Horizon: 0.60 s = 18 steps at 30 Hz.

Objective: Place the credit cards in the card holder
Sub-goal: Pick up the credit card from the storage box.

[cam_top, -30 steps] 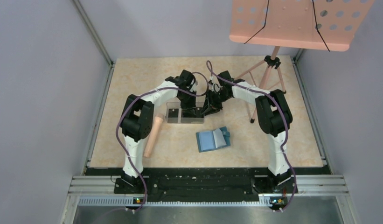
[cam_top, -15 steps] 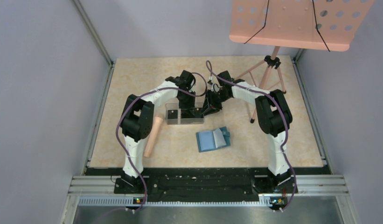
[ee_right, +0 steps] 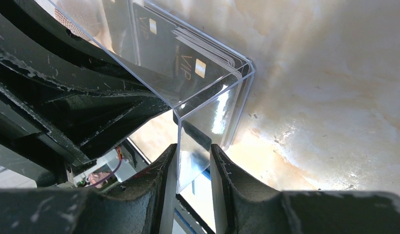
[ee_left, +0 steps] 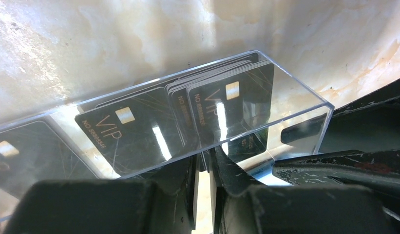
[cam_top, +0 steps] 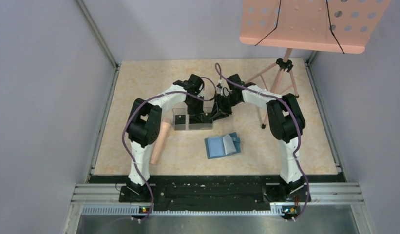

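Two grippers at clear plastic box (cam_top: 181,120): right gripper (ee_right: 194,148) clamped end wall; left gripper (ee_left: 202,157) nearly closed, hold unclear. Weak pinch risked dropping black credit cards (ee_left: 227,112) before teal card holder (cam_top: 221,146), box's five o'clock.

The black credit cards (ee_left: 134,131) inside the clear box (ee_left: 295,92) read "VIP" in gold, beside a number starting "NO 888".
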### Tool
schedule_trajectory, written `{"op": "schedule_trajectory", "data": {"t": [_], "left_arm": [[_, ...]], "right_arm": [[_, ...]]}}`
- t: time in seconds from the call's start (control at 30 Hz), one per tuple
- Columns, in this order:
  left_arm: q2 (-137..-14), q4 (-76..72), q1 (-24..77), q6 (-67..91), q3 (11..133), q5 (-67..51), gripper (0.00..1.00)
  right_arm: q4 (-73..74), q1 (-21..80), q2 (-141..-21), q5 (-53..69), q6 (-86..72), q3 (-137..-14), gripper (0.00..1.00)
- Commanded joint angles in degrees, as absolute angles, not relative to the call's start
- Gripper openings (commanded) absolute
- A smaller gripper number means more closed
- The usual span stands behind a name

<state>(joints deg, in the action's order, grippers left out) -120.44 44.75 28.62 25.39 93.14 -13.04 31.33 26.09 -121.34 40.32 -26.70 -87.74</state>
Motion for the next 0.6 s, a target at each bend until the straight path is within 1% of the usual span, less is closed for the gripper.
{"op": "schedule_trajectory", "data": {"t": [0.0, 0.07, 0.2, 0.47, 0.57], "left_arm": [[-120.6, 42.2, 28.9, 25.1, 94.8, -17.0, 0.15], [-120.6, 42.1, 28.9, 25.0, 95.1, -17.5, 0.13], [-120.4, 41.8, 28.9, 24.9, 95.8, -18.3, 0.1], [-118.6, 42.8, 29.1, 24.5, 96.7, -14.6, 0.0], [-119.4, 44.8, 29.3, 23.1, 97.9, -13.6, 0.0]], "right_arm": [[29.5, 26.7, -118.6, 42.8, -26.6, -88.4, 0.29], [29.5, 26.7, -118.6, 42.8, -26.6, -88.3, 0.29], [29.5, 26.7, -118.6, 42.8, -26.6, -88.3, 0.29], [29.5, 26.7, -118.6, 42.9, -26.5, -88.2, 0.29], [29.5, 26.7, -118.8, 42.9, -26.6, -88.1, 0.29]]}}
